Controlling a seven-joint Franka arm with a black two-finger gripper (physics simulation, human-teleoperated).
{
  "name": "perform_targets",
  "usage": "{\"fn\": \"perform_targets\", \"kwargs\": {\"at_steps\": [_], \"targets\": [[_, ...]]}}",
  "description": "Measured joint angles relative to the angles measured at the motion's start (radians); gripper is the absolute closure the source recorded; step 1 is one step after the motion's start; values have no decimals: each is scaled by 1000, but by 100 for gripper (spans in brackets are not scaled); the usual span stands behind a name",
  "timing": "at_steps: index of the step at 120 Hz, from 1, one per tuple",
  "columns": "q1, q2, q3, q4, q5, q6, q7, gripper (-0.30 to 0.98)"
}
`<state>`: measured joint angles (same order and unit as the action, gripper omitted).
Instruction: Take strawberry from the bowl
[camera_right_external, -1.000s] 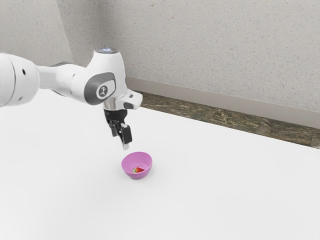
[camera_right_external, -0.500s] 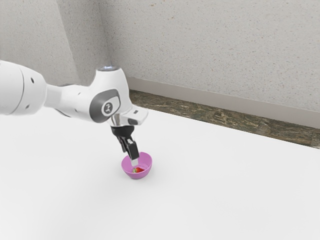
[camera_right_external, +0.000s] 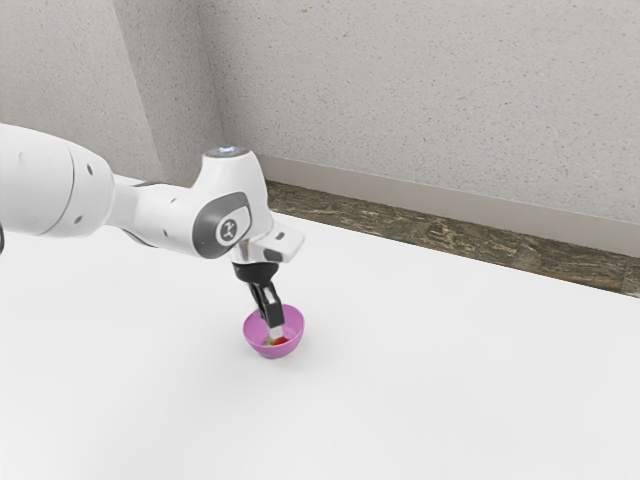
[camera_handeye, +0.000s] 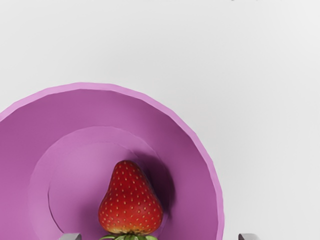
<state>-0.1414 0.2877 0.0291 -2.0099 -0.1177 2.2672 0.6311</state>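
My gripper (camera_right_external: 270, 326): black, two-fingered, with pale tips; tilted slightly and pointed down at the bowl. State: open, the two fingers standing wide apart, with nothing held between them. In the wrist view one fingertip (camera_handeye: 71, 236) shows against the bowl's inside, the other (camera_handeye: 248, 236) against the white beyond the rim. How deep the tips reach is hard to judge from the exterior view; they seem to be at or just inside the bowl's opening.

My arm (camera_right_external: 150, 210): white, rounded, jointed, with dark grey trim; enters from the exterior view's left and bends down at the hand.

One small round bowl of pinkish-purple plastic look (camera_right_external: 272, 353): upright, with a paler rim and a flat round base inside.

One red strawberry with pale seeds and green leaves (camera_handeye: 130, 200): in the bowl, on its floor, lying on its side. Leafy end toward the exterior view's left. A shadow falls beside it on the bowl's inner surface.

One plain white tabletop (camera_right_external: 450, 370): bears the bowl.

Surroundings: a pale grey speckled wall (camera_right_external: 420, 90), a plain light skirting band (camera_right_external: 430, 194) along its foot, and dark brown, streaked flooring (camera_right_external: 450, 235) past the table's far edge.
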Motion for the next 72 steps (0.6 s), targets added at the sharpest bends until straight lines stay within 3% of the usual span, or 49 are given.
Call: {"fn": "perform_targets", "kwargs": {"at_steps": [72], "targets": [[-3,7,8,-10,-61,21,43,38]]}}
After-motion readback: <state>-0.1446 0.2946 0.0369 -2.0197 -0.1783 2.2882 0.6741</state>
